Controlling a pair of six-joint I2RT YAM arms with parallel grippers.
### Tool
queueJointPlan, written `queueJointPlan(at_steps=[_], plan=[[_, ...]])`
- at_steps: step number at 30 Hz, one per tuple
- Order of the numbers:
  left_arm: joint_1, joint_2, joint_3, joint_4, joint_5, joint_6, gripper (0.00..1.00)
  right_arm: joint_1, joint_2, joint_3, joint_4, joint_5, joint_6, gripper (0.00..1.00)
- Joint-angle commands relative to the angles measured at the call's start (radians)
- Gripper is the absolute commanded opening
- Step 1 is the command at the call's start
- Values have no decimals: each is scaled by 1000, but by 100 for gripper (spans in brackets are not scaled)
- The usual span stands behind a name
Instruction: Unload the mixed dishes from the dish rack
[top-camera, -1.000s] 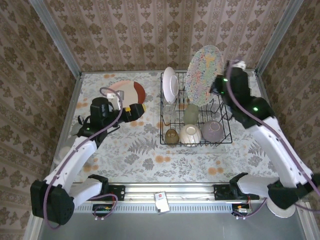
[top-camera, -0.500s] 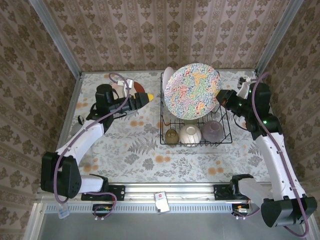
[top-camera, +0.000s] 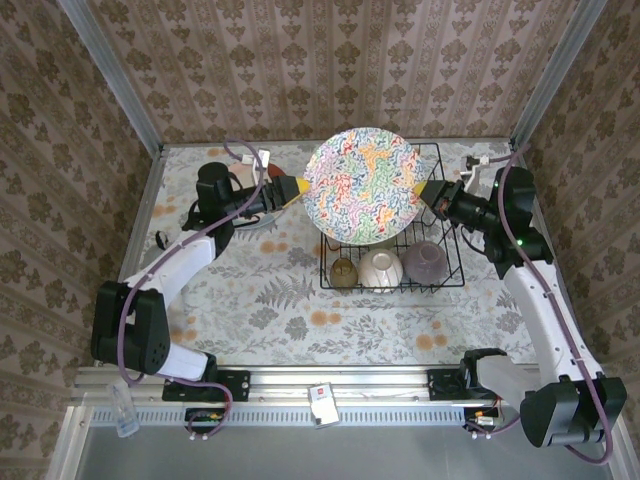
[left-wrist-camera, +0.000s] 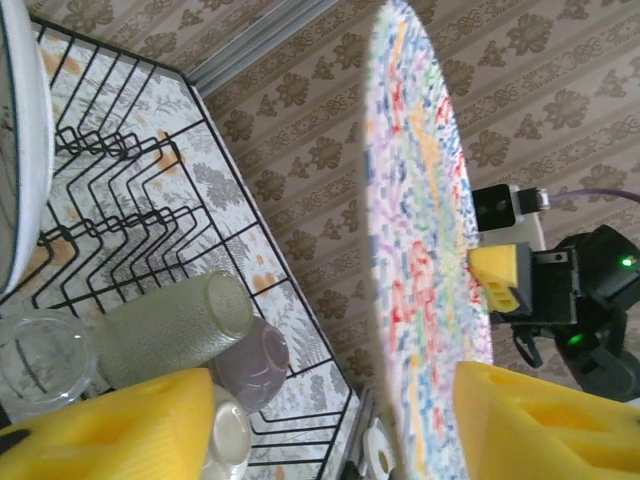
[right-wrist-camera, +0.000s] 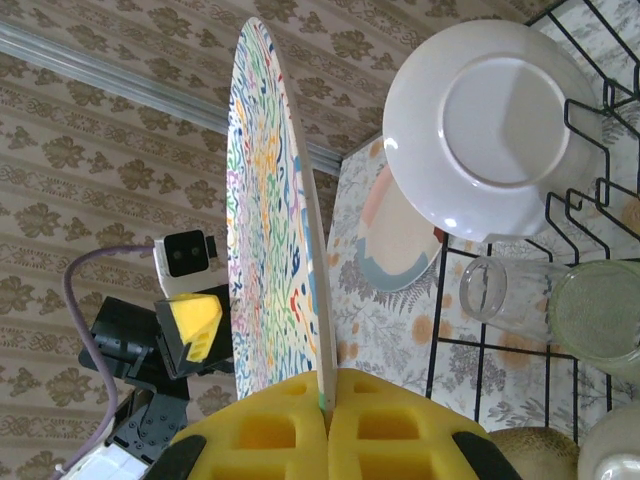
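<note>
Floral plate (top-camera: 362, 186) hides rack (top-camera: 392, 287) rear | right pincer (top-camera: 429, 192) clamped on it | left pincer (top-camera: 298, 187) apart

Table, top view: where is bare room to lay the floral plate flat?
The table is bare in the strip between the dish rack and the arm bases, and left of the rack's near half. Crowded: the rack's near row holds a brown cup, cream bowl and lavender bowl; a plate lies flat left of its far end.

Bright, even light from overhead. Shadows faint and soft under black wire dish rack (top-camera: 395, 287). Left wrist view: colourful floral round plate (left-wrist-camera: 420, 250) blurred, out of focus. Small glare spot on plain white round plate (right-wrist-camera: 445, 222).
</note>
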Motion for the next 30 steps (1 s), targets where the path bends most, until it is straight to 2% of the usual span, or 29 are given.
queueJointPlan(at_steps=[1,13,18,26,27,30], plan=[[-14,10,26,68,17,-32,58,-2,-4,0,107,-62,27,0],[-39,22,23,91,3,-64,22,7,15,-11,128,-69,28,0],[-42,20,16,107,-10,-102,2,13,21,-11,124,-66,18,0],[-43,-14,-30,147,-93,-165,0,24,30,-13,133,-67,11,0],[-41,-22,-37,156,-104,-174,0,24,31,-11,133,-70,9,5],[-27,-53,-58,169,-162,-195,0,32,27,-8,108,-53,-18,59]])
